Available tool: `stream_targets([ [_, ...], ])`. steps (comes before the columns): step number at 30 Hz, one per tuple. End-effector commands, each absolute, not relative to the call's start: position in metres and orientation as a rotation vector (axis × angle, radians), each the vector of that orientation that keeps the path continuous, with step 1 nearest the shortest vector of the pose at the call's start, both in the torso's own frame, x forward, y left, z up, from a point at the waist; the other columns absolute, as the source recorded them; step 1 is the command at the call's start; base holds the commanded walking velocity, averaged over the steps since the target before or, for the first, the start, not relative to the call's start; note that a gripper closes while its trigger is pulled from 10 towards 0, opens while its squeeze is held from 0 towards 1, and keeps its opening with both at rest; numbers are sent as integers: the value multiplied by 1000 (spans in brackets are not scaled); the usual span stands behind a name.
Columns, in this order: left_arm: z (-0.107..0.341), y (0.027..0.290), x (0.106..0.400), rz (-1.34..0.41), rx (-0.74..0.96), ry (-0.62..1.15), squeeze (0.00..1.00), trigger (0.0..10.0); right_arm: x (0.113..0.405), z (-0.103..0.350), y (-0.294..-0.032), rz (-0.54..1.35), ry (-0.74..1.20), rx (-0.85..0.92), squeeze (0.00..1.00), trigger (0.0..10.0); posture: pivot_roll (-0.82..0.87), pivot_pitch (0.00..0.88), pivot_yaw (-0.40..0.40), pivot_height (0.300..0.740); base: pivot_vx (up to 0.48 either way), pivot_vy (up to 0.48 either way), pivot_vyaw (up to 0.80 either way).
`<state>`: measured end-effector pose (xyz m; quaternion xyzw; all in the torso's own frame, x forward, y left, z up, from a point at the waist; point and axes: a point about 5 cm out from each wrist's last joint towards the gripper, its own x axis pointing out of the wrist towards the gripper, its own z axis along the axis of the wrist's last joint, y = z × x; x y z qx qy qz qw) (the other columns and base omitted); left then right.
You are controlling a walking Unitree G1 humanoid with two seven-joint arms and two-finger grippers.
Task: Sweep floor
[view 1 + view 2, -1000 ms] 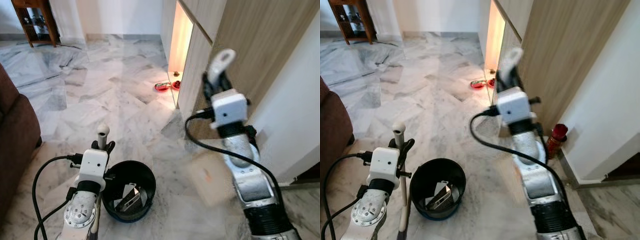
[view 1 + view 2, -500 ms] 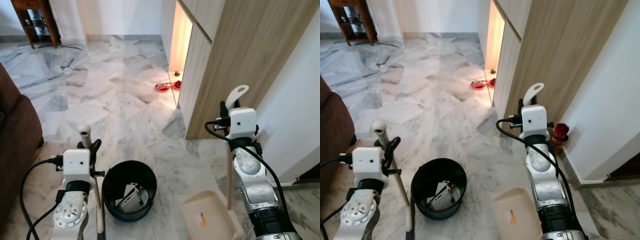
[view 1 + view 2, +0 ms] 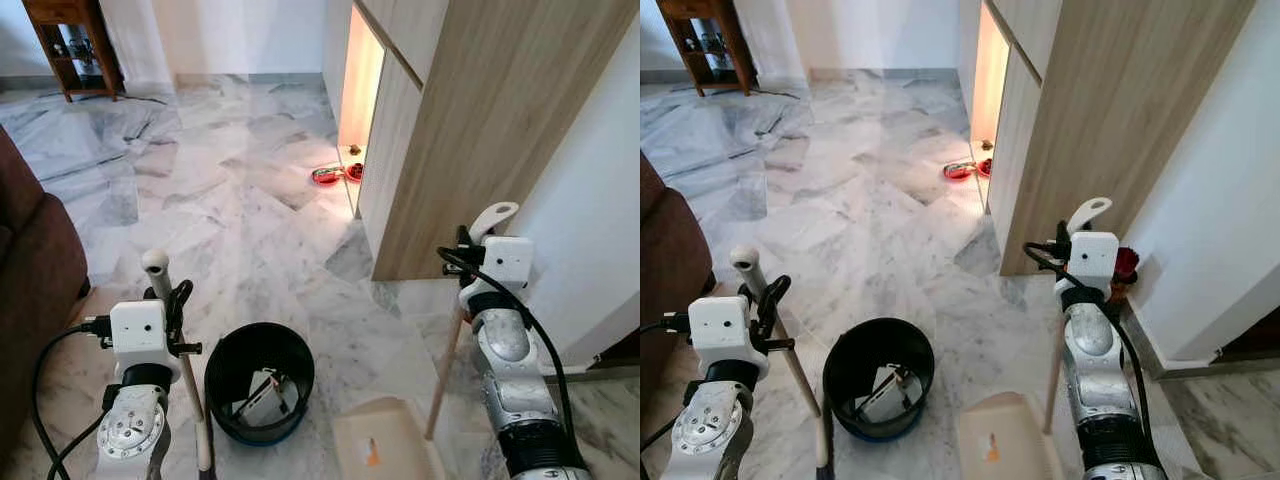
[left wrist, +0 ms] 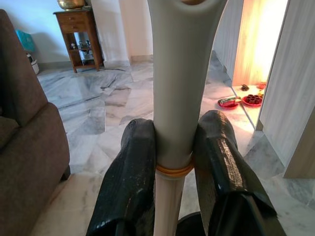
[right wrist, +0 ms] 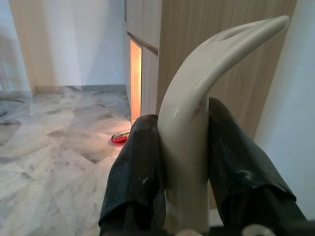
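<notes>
My left gripper (image 3: 172, 297) is shut on the pale grey grip of a broom handle (image 3: 190, 380), which slants down beside a black bin (image 3: 222, 352). The wrist view shows both fingers (image 4: 134, 162) pressed against that grip (image 4: 177, 73). Some rubbish lies inside the bin. My right gripper (image 3: 468, 250) is shut on the curved top of a dustpan handle (image 3: 443, 370). The beige dustpan (image 3: 385, 450) rests on the marble floor to the right of the bin. In the right wrist view, the fingers (image 5: 138, 162) clamp the hooked grip (image 5: 206, 64).
A brown sofa (image 3: 25, 250) stands at my left. A tall wooden cabinet (image 3: 470, 120) and a white wall close off the right. Red bowls (image 3: 325, 174) lie by the lit cabinet gap. A red object (image 3: 1124, 262) sits by the wall. A wooden side table (image 3: 75, 40) stands far back.
My right arm has come down and to the right, and the dustpan went from raised and blurred to resting on the floor. The left gripper and broom top shifted left.
</notes>
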<state>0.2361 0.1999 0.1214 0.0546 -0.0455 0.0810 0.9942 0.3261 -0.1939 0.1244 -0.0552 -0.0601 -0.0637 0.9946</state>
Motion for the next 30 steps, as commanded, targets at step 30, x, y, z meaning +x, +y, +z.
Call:
stream_targets([
  [30, 127, 188, 237, 87, 101, -122, 0, 10000, 323, 140, -179, -22, -224, -94, 0, 10000, 2, 0, -29, 740, 0, 0, 0],
])
